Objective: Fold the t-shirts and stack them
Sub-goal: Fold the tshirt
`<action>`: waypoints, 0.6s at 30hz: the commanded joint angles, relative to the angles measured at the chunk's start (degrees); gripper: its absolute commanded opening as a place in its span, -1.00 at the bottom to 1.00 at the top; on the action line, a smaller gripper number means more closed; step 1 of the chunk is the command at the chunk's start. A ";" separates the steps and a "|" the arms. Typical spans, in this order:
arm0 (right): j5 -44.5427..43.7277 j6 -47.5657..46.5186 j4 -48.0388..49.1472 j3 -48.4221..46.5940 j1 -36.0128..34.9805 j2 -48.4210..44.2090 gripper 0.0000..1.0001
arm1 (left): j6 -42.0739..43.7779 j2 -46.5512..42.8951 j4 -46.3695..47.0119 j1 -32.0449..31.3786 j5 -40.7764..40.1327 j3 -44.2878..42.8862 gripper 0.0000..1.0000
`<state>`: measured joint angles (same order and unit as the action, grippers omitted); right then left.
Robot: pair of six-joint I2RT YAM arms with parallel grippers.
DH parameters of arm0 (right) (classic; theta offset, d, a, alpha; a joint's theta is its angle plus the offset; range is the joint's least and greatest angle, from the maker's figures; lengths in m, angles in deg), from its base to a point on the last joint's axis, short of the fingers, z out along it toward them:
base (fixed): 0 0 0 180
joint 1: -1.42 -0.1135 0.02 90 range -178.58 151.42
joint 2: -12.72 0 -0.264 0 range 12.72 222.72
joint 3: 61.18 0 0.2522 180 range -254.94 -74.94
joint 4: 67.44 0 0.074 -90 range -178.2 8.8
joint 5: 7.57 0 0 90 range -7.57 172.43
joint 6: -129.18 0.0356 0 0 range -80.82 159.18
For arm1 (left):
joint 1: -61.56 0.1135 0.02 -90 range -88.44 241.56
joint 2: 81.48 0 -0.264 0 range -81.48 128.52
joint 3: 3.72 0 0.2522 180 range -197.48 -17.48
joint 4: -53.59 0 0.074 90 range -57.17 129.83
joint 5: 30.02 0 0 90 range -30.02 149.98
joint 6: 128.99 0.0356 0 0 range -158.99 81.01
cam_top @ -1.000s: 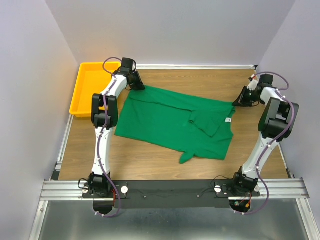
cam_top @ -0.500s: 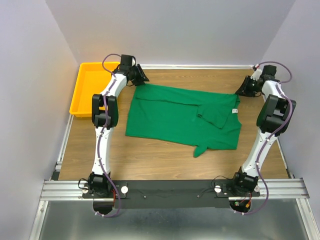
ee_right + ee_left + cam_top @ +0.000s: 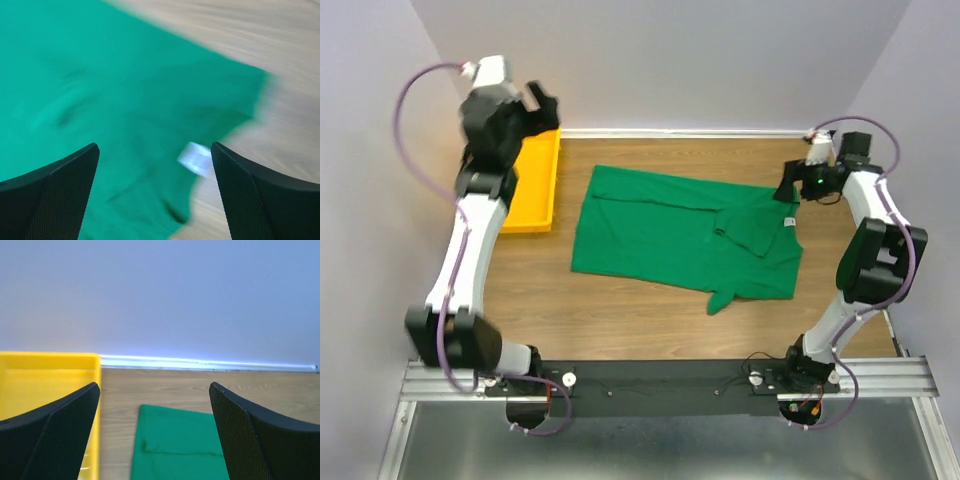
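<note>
One dark-green t-shirt (image 3: 670, 232) lies spread on the wooden table with a sleeve folded in over its right half and a small white label (image 3: 787, 222) near its right edge. My left gripper (image 3: 538, 104) hangs high above the table's back left, open and empty. In the left wrist view the left gripper (image 3: 154, 388) looks toward the back wall, with the shirt's (image 3: 177, 445) far left corner low in view. My right gripper (image 3: 788, 187) hovers low over the shirt's right edge, open. In the right wrist view the right gripper (image 3: 154, 146) holds nothing, with the shirt (image 3: 100, 75) and label (image 3: 196, 158) below it.
A yellow tray (image 3: 535, 185) stands at the back left, partly hidden behind my raised left arm; the left wrist view shows its rim (image 3: 50, 357) next to the shirt's corner. Walls close in the table on the back, left and right.
Both grippers have opened and let go of the shirt, which first slid to the right. The left arm has swung up and to the left; the right gripper has risen over the shirt's edge.
</note>
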<state>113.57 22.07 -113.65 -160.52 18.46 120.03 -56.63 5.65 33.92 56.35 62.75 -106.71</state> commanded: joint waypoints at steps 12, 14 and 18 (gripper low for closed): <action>11.28 -55.96 -18.82 28.50 -40.85 -23.09 0.88 | -11.17 -26.21 -9.99 14.09 22.46 46.33 0.37; 6.42 -50.68 -15.39 31.16 -41.38 -27.56 0.75 | -12.49 -29.81 -9.56 14.00 22.90 50.46 0.37; -7.30 -44.69 -14.22 36.00 -41.03 -31.80 0.52 | -13.46 -31.58 -8.77 13.56 24.30 53.63 0.37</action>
<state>119.93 -26.80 -130.63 -127.41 -23.09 91.97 -67.52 -23.99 23.69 70.38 83.10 -54.23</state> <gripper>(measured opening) 0.787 0.687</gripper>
